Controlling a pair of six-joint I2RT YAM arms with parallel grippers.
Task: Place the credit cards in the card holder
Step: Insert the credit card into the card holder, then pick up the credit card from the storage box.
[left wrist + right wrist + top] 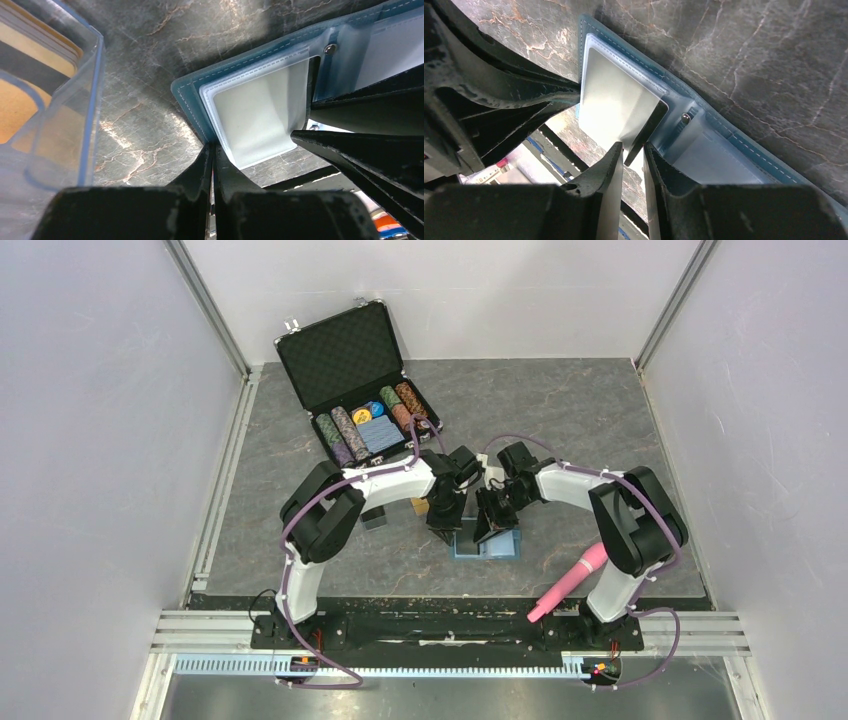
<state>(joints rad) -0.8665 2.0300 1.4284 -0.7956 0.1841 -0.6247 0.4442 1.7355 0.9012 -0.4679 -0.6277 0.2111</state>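
The card holder [487, 546] lies open on the table, teal outside with clear sleeves inside [260, 110] and a metal snap. My right gripper [634, 145] is closed to a narrow gap on the near end of a black credit card [648, 131]. The card's far end sits in the holder's [624, 95] left sleeve. My left gripper [214, 149] is shut, its tips against the holder's near-left edge. Gold-orange credit cards [17, 100] lie in a clear box at the left of the left wrist view. The two grippers [445, 523] [495, 525] stand side by side over the holder.
A black chip briefcase [350, 380] stands open at the back with rows of poker chips. A clear box [376, 517] sits left of the left gripper. A pink cylinder [570, 582] lies by the right arm's base. Grey walls enclose the table.
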